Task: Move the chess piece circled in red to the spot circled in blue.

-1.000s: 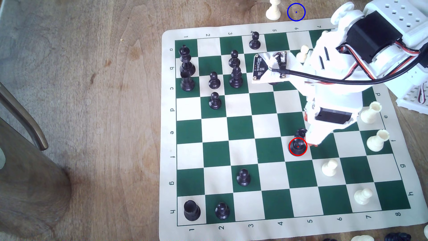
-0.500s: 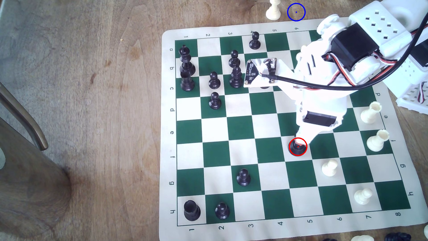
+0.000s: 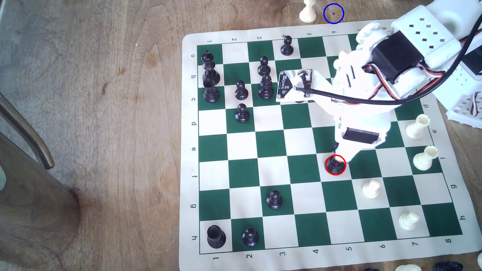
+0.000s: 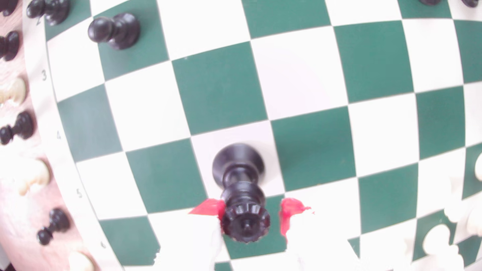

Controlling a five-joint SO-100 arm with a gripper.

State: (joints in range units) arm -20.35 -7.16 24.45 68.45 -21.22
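The chess piece circled in red [image 3: 335, 166] is a glossy black piece with a notched coronet, standing upright on a white square at f5. My gripper [image 3: 339, 155] hangs over its top. In the wrist view the piece [image 4: 245, 198] stands between my red-tipped fingers: one pad [image 4: 208, 207] touches the coronet, and the other pad [image 4: 289, 208] stands a small gap away. The gripper [image 4: 250, 211] is open around it. The spot circled in blue [image 3: 333, 13] lies on bare wood beyond the board's far edge, above column 6.
A white pawn [image 3: 308, 11] stands just to the exterior view's left of the blue ring. White pieces [image 3: 370, 188] [image 3: 425, 157] [image 3: 417, 127] stand near the circled piece. A black pawn [image 3: 273, 199] is at g3. Black pieces cluster at the chessboard's [image 3: 271, 146] far left.
Over the last second my arm lowered the gripper over the circled piece's top. Since half a second ago it has barely moved. The piece stays put.
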